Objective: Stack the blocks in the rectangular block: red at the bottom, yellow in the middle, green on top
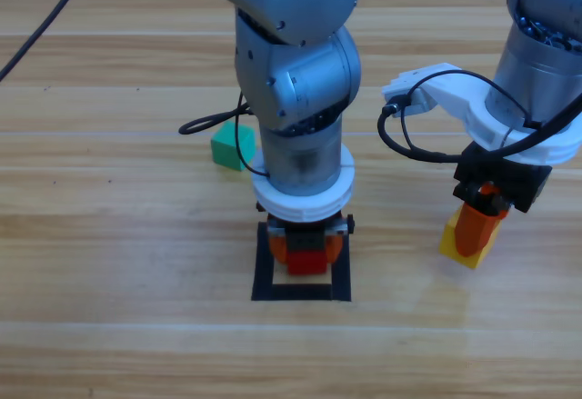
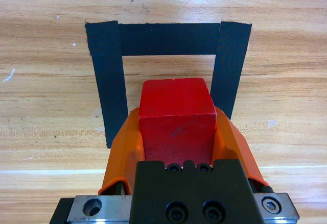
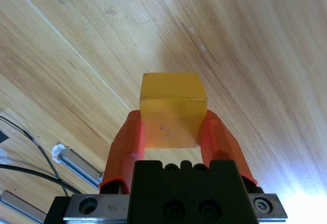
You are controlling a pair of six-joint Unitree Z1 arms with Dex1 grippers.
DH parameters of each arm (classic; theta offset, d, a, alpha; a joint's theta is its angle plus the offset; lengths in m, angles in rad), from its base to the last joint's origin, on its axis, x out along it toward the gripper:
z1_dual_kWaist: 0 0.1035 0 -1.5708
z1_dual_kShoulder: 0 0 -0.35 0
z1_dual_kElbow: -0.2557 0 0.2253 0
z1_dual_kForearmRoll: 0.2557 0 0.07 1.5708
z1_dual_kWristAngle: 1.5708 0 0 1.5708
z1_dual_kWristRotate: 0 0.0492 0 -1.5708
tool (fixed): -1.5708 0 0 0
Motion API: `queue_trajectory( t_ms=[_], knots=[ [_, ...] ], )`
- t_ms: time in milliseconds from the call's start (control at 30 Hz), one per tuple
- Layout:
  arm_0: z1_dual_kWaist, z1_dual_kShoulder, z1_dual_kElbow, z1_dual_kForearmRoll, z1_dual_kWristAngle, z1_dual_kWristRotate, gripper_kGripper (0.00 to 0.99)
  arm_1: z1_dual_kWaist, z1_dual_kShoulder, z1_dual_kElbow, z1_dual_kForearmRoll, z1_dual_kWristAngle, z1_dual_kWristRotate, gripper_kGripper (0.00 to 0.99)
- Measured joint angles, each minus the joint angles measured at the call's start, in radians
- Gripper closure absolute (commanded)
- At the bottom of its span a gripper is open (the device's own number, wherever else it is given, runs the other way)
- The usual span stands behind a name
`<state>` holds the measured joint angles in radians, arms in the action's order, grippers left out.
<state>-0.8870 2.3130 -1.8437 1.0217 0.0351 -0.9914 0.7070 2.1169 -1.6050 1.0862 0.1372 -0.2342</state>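
My left gripper [image 1: 307, 250] reaches straight down in the middle of the table and is shut on the red cube [image 1: 309, 263]. It holds the cube inside the black tape rectangle [image 1: 300, 295]. In the left wrist view the red cube [image 2: 176, 99] sits between the orange jaws of the left gripper [image 2: 176, 116], within the tape rectangle [image 2: 107, 81]. Whether it rests on the wood I cannot tell. My right gripper [image 1: 479, 224] is shut on the yellow cube [image 1: 455, 240] at the right. The yellow cube [image 3: 173, 101] fills the right gripper [image 3: 173, 121]. The green cube [image 1: 227, 147] lies alone behind the left arm.
Black cables [image 1: 205, 126] hang from both wrists, one looping beside the green cube. Bare wood lies between the tape rectangle and the right gripper, and along the table's front.
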Motion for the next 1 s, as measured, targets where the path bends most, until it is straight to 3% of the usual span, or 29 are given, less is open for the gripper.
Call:
queue_trajectory(
  t_ms=[500,567,633,700,733,767,1000],
  knots=[
    [0.0,0.009,0.0,0.005,0.0,0.003,0.988,0.0,0.0,0.0,-0.003,0.0,0.0,0.99],
    [0.0,0.011,0.0,0.005,0.0,0.005,0.941,0.0,0.0,0.0,-0.005,0.0,0.0,0.99],
    [0.0,0.014,-0.002,0.005,0.0,0.006,0.708,0.0,0.0,0.0,-0.005,0.0,0.001,0.99],
    [0.0,0.017,-0.008,0.006,0.0,0.006,0.231,0.0,0.0,0.0,-0.005,0.0,0.001,0.99],
    [0.0,0.02,-0.013,0.006,0.0,0.006,0.054,0.0,0.0,0.0,-0.005,0.0,0.001,0.99],
    [0.0,0.023,-0.018,0.006,0.0,0.006,0.004,0.0,0.0,0.0,-0.005,0.0,0.001,0.99],
    [-0.001,0.03,-0.062,0.049,0.0,0.018,0.0,0.0,0.0,0.0,-0.005,0.0,0.003,0.99]
  ],
)
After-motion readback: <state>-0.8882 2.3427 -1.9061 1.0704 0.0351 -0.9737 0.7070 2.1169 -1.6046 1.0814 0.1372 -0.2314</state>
